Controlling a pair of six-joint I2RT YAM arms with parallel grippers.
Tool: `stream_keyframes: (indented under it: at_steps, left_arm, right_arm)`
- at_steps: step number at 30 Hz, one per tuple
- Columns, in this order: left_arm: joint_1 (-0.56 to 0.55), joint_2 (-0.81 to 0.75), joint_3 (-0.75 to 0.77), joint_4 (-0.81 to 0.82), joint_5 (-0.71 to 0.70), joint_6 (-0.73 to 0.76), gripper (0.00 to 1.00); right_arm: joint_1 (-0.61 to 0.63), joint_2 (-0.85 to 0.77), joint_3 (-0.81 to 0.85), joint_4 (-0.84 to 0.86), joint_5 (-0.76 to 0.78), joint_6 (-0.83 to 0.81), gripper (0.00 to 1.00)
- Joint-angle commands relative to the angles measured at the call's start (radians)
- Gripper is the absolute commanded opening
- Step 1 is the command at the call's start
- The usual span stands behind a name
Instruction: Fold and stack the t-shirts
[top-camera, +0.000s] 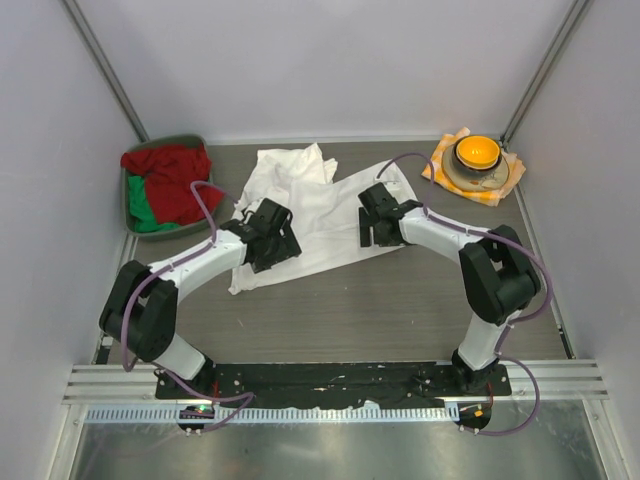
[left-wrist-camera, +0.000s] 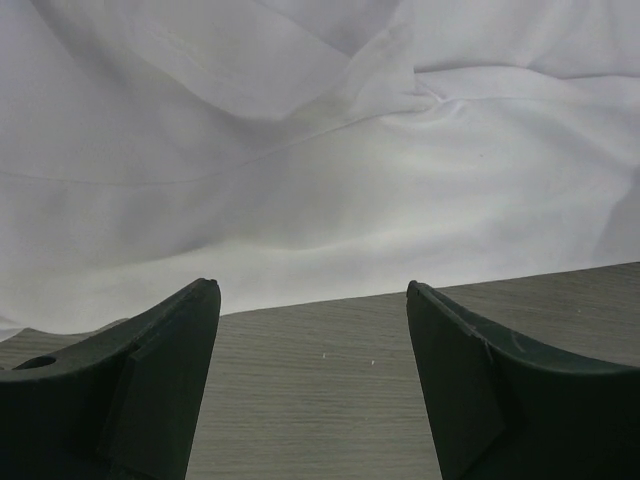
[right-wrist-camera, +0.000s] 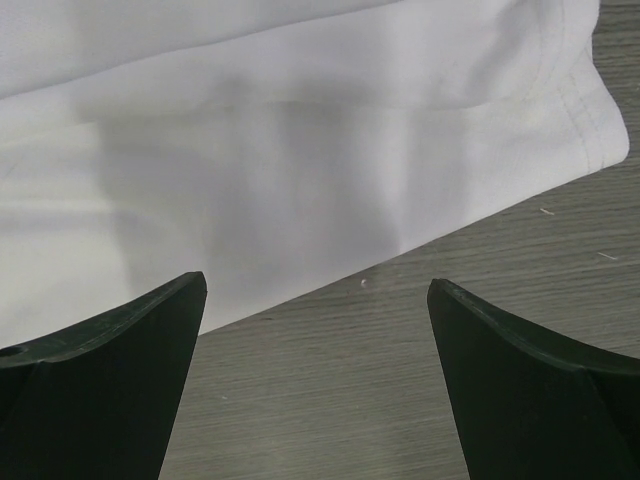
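Right, the white t-shirt (top-camera: 325, 215) lies spread at the middle of the surface (top-camera: 380, 310). A crumpled part is bunched toward 11 o'clock and one flatter corner reaches out toward 1 o'clock.

The left fingers (top-camera: 283, 237) sit at the shirt's 9 o'clock side, apart and gripping nothing. In the left wrist view bare wood grain shows between them. The cloth's near edge runs across just ahead and climbs a little to the right, with soft creases beyond it.

The right fingers (top-camera: 370, 218) are at the 3 o'clock side, also spread wide and gripping nothing. In that wrist view a stitched hem cuts diagonally past the tips and ends in a rounded corner at upper right, and the cloth behind it has long folds.

For room, I have a broad bare band from 4 to 8 o'clock between the shirt's near edge and the arm bases. At 10 o'clock a green bin (top-camera: 128, 215) of red and green cloth sits against the left wall, near the left arm. At 2 o'clock a bowl (top-camera: 478, 155) rests on a checked cloth (top-camera: 508, 183), just beyond the shirt's far corner.
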Motion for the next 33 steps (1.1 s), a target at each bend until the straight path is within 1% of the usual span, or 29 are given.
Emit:
stream_keyframes:
  at_steps: [1,8,14,17,21,27,29,31,33]
  left_arm:
    - [-0.005,0.028,0.004,0.09,-0.036,-0.009,0.79]
    - [-0.016,0.113,0.014,0.107,-0.077,0.029,0.78]
    - [-0.057,0.177,-0.011,0.107,-0.113,0.046,0.77]
    - [-0.088,0.197,-0.04,0.098,-0.125,0.051,0.77]
    - [-0.12,0.173,-0.104,0.091,-0.15,0.034,0.76]
    - [-0.143,0.05,-0.253,0.081,-0.137,-0.021,0.76]
    - [-0.163,0.007,-0.284,0.081,-0.127,-0.037,0.76]
    - [-0.198,-0.008,-0.325,0.078,-0.12,-0.07,0.76]
    - [-0.227,-0.028,-0.365,0.078,-0.122,-0.103,0.76]
  right_arm:
    - [0.004,0.051,0.057,0.035,0.024,-0.043,0.99]
    - [0.002,0.131,0.049,0.082,0.005,-0.044,0.99]
    - [0.01,0.09,-0.052,0.102,0.003,-0.024,0.99]
    - [0.022,0.059,-0.092,0.064,0.025,-0.005,0.99]
    - [0.039,-0.011,-0.141,0.001,0.027,0.06,0.98]
    - [0.085,-0.097,-0.221,-0.07,0.004,0.163,0.99]
    - [0.105,-0.131,-0.263,-0.074,-0.009,0.21,0.99]
    - [0.113,-0.159,-0.311,-0.076,-0.029,0.241,0.99]
    - [0.146,-0.17,-0.336,-0.085,-0.027,0.284,0.99]
